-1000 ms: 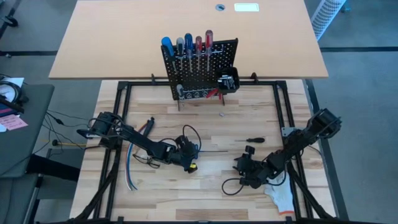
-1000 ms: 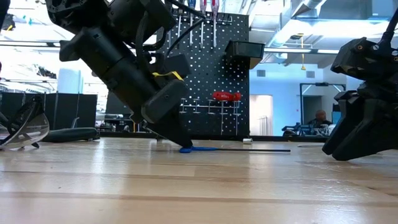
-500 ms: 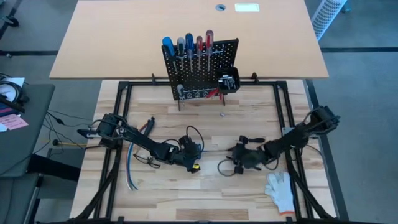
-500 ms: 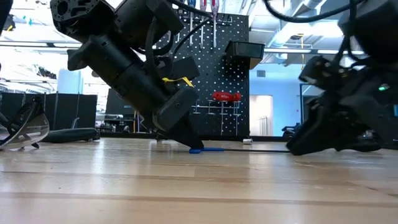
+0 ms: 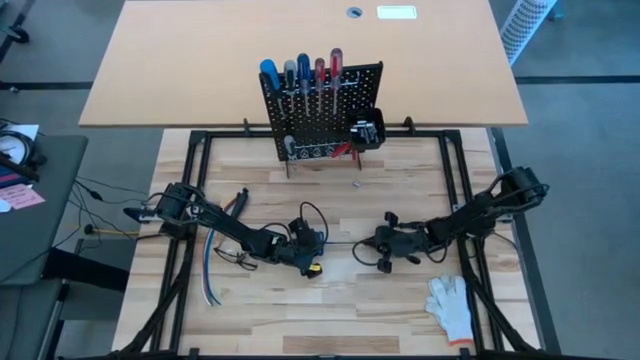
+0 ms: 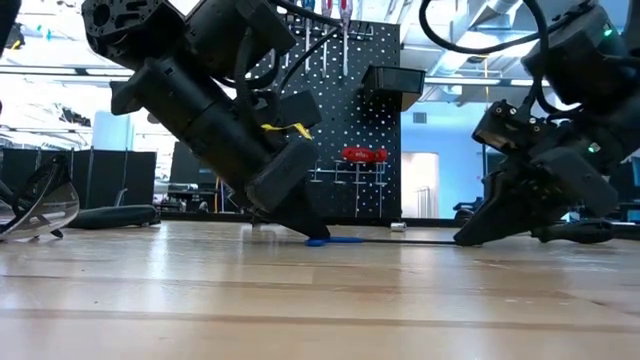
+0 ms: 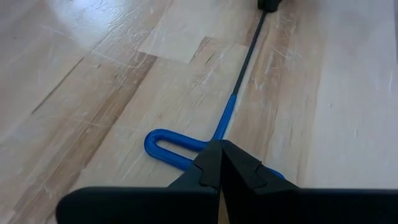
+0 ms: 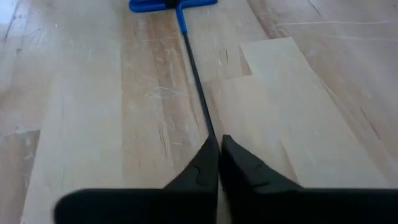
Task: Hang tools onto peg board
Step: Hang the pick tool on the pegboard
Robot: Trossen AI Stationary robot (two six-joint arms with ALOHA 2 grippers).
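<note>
A T-handle key with a blue looped handle and a thin dark shaft lies flat on the wooden table, between my two grippers. My left gripper is shut over the handle end. At the shaft's free end, my right gripper is shut as well. In the high view the left gripper and the right gripper face each other along the key. The black peg board stands at the table's far edge with several screwdrivers hanging on it. My left gripper sets its shut fingertips on the blue handle where the shaft joins it, slanting down from the table's left. The handle lies flat on the table; pinched or only pressed on, I cannot tell. My right gripper has the shaft's free end running in between its shut fingertips. The fingers slant down from the table's right and lie along the shaft. The shaft stays down on the wood.
A white glove lies at the near right. A bundle of coloured cables trails off the near left. A small black bin and red-handled pliers hang on the board. Bare wood lies between the grippers and the board.
My right gripper has swung from near the glove toward the table's far edge and come down at the shaft's free end, where its fingers have shut. My left gripper has sunk a little onto the blue handle. The key still lies flat on the table.
</note>
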